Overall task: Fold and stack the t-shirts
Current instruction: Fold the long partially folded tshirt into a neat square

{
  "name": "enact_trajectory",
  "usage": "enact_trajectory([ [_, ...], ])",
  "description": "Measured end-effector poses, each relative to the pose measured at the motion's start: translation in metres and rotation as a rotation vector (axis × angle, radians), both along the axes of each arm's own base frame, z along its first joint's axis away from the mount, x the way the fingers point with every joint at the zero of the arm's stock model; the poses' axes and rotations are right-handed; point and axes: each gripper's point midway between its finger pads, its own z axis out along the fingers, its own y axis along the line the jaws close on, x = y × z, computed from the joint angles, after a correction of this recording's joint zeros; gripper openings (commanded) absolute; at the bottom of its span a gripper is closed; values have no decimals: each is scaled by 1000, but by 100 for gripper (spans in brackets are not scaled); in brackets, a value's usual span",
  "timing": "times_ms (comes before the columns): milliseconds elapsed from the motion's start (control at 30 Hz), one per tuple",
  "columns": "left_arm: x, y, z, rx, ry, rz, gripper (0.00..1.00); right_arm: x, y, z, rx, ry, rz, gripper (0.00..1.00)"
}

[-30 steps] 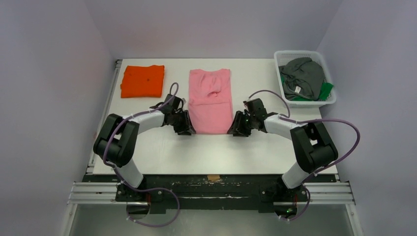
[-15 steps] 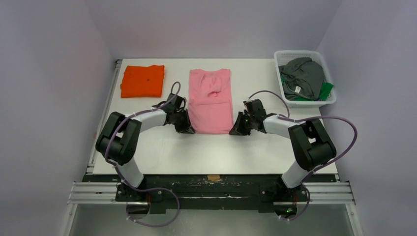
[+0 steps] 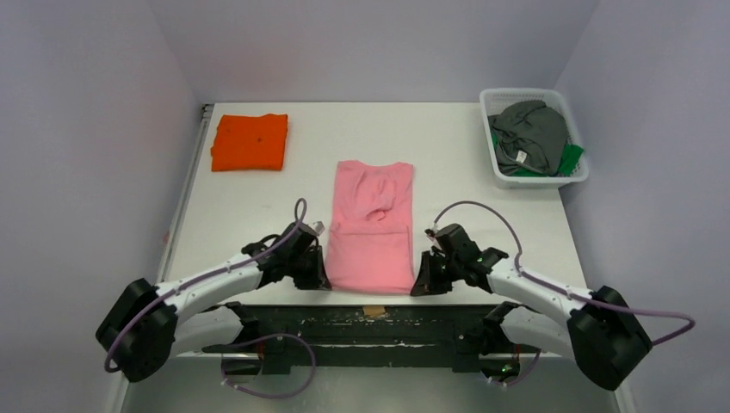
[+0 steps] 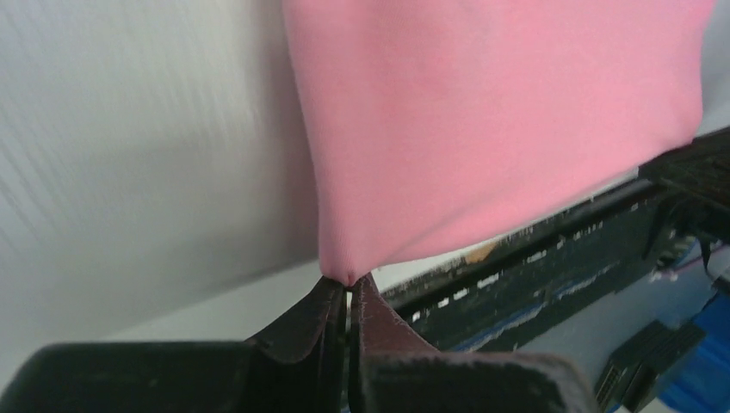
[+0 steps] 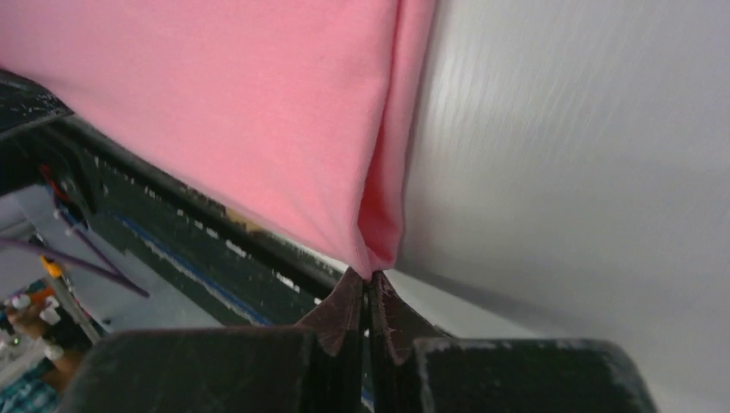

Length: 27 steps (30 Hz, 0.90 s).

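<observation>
The light pink t-shirt (image 3: 372, 225) lies folded into a long strip in the middle of the table, its near edge at the table's front edge. My left gripper (image 3: 320, 280) is shut on its near left corner (image 4: 344, 274). My right gripper (image 3: 419, 287) is shut on its near right corner (image 5: 376, 265). The bright orange t-shirt (image 3: 250, 141) lies folded at the far left. A dark grey t-shirt (image 3: 527, 136) and a green one (image 3: 569, 159) sit crumpled in the basket.
The white mesh basket (image 3: 578, 176) stands at the far right corner. The black front rail (image 3: 370, 317) runs along the table's near edge, right below both grippers. Purple cables loop off both wrists.
Both grippers have pulled the pink t-shirt towards the near edge of the table, holding its near corners. Both arms have swung back and outwards.
</observation>
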Motion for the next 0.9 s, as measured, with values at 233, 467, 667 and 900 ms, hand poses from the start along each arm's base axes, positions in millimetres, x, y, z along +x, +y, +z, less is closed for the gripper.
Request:
enact_trajectory([
  [233,-43,-11,50,-151,-108,-96,0,-40,2,38,115,-41,69,0],
  [467,-16,-20,104,-172,-246,-84,0,-3,8,99,116,-214,17,0],
  [667,69,-19,141,-127,-342,33,0,69,3,144,56,-380,-127,0],
  [900,154,-21,143,-36,-342,81,0,152,-15,143,-16,-379,-264,0],
])
